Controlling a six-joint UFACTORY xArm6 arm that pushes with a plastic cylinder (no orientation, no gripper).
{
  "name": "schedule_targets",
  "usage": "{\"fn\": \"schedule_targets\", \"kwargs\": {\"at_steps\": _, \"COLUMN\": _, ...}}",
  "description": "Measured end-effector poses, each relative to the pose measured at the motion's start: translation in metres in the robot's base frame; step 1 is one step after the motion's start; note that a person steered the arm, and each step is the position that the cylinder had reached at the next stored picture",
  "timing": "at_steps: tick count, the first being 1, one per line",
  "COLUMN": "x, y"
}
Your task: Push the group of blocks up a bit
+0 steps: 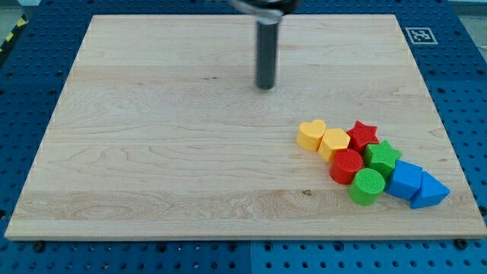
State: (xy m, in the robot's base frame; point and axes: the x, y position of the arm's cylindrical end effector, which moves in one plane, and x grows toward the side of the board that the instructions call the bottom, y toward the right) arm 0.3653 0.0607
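The wooden board [152,152] fills most of the frame, lying on a blue perforated table [464,84], and a small black-and-white marker [421,34] sits at the board's upper right corner. All the blocks are packed into one cluster at the lower right of the board. At the cluster's left end is a yellow heart [310,135], with a yellow hexagon-like block [333,142] touching it on the right. A red star [363,135] sits at the cluster's upper edge, just right of the yellow pair, and a green star [382,157] lies directly below it toward the frame's bottom right. A red cylinder [347,166] is pressed in below the yellow hexagon-like block, and a green cylinder [367,186] lies just below and right of it, the lowest piece in the group. On the far right a blue cube-like block [405,180] touches a blue triangle [430,190], which is nearest the board's right edge. My rod comes down from the top of the frame near the centre, and my tip [265,87] rests over bare wood in the upper middle of the board, well apart from the cluster, up and to the left of it. Nothing lies between my tip and the blocks. I have no jaws to open or close; my tip touches no block and holds nothing.
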Motion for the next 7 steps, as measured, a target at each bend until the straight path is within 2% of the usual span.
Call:
{"fn": "schedule_targets", "kwargs": {"at_steps": 2, "x": -0.002, "y": 0.189}}
{"fn": "schedule_targets", "kwargs": {"at_steps": 3, "x": 0.016, "y": 0.229}}
{"fn": "schedule_targets", "kwargs": {"at_steps": 7, "x": 0.022, "y": 0.229}}
